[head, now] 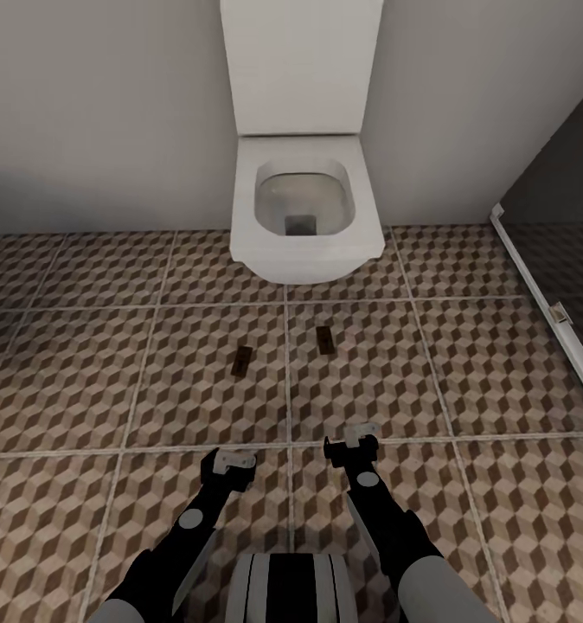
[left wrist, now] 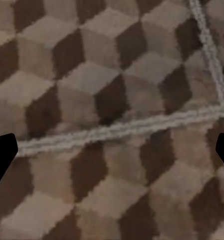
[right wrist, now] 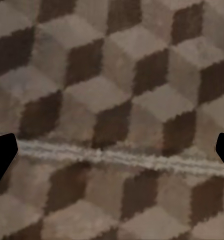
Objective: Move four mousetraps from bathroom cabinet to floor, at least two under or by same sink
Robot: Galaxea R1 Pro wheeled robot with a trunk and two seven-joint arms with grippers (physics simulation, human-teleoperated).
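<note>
Evidently light, stiff mousetraps (head: 241,361) (head: 324,338) before the toilet (head: 304,216); grip board edges. My left fingers (head: 227,461) and right fingers (head: 352,442) spread, empty.

Two small dark mousetraps (head: 241,360) (head: 324,337) lie flat, apart, on the bathroom floor (head: 499,363).

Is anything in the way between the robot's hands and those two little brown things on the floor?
Nothing visible. Only bare bathroom floor lies between the left hand and the nearer mousetrap, and between the right hand and the other mousetrap. The toilet stands beyond them.
</note>
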